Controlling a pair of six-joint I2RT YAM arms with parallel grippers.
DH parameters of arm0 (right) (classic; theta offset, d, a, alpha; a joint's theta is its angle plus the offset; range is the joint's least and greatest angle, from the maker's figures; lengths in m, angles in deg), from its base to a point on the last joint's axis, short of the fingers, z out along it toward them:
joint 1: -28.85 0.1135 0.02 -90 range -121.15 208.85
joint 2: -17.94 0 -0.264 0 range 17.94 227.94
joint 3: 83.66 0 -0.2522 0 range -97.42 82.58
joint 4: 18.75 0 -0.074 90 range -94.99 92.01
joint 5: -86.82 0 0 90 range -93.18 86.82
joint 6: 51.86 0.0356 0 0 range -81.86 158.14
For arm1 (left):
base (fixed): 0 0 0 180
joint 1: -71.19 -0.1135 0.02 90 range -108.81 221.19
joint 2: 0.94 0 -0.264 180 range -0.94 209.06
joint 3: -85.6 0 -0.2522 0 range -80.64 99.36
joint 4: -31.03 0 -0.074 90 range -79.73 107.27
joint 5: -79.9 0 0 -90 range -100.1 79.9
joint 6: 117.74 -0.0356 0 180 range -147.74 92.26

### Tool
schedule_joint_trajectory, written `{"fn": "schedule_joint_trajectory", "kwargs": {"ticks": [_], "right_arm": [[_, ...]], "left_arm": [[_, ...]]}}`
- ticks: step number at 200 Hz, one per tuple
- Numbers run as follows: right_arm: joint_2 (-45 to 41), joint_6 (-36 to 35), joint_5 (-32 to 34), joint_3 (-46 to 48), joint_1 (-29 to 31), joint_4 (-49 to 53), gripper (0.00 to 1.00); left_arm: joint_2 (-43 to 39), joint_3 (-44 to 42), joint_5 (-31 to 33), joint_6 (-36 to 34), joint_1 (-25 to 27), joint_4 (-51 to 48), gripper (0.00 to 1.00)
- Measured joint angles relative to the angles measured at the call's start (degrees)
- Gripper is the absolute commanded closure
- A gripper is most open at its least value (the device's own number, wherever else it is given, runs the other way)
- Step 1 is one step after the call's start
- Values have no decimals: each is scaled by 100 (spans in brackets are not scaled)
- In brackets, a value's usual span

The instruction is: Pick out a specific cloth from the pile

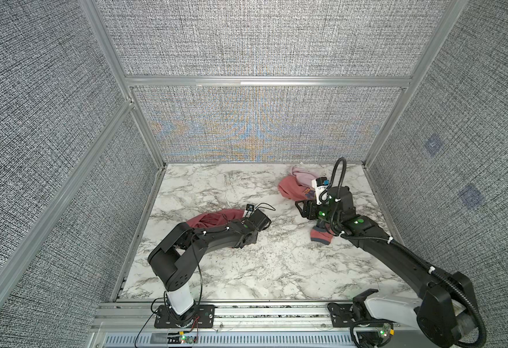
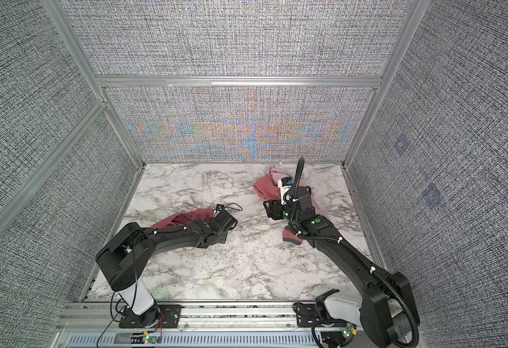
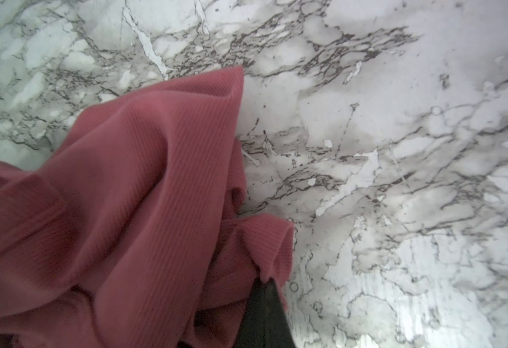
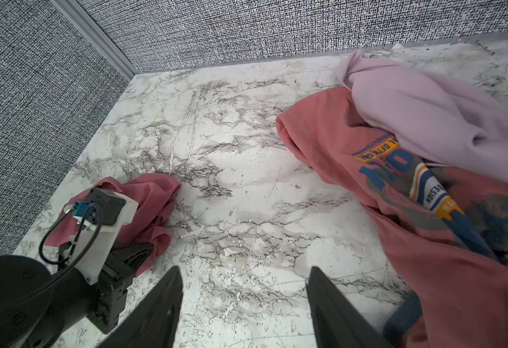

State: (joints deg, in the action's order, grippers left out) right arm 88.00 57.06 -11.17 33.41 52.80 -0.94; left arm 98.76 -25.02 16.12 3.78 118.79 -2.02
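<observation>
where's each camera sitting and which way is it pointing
Top views: high above the front edge, looking down toward the back wall; both show the left arm and right arm.
Left wrist: on the left arm, looking down at the cloth on the table; left gripper shut on it.
Right wrist: on the right arm, low, looking across the table; open right gripper, the left arm, the pile.
Shared: both wrist views show the cloth.
</observation>
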Motion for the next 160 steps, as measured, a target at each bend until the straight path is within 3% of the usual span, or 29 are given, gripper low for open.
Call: {"fn": "schedule_joint_trajectory", "kwargs": {"ticks": [93,160], "right_arm": [[-52,48,20,-28,-7,2,33],[-70,61,63,-37,-13,7,33]], "left_arm": [[-673,52,-83,-219,0,72,100],[-1873,201,90,-223,-13,-74,100]]}}
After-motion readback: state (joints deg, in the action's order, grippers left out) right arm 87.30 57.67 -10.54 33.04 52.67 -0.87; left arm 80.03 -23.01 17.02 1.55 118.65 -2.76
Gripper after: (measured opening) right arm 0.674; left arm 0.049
